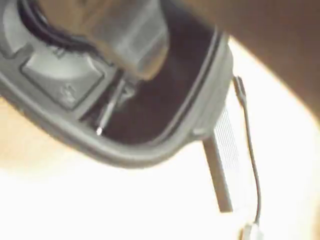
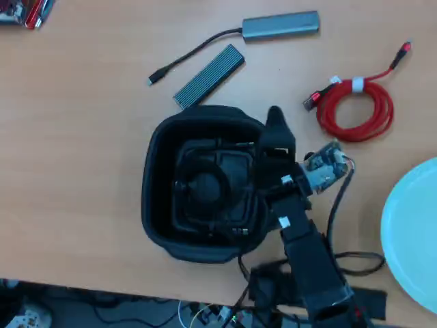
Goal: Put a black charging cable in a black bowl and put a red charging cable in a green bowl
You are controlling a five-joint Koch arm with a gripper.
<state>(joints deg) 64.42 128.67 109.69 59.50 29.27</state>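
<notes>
So the gripper (image 2: 273, 117) sits over the black bowl's (image 2: 156, 160) rim at about 2 o'clock; can't tell if its jaws are apart or together. The black cable (image 2: 205, 188) looks to be lying coiled inside the bowl, so I'd guess that half is done. Red cable (image 2: 355, 109) sits on the table at 2 o'clock, untouched. Next it needs grabbing and carrying to the green bowl (image 2: 410, 225) at 4 o'clock.

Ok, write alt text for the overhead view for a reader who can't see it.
A black robot arm reaches over the right rim of the black bowl on a wooden table. The coiled red charging cable lies upper right, apart from the green bowl at the right edge. A grey hub and ribbed bar lie above.
</notes>
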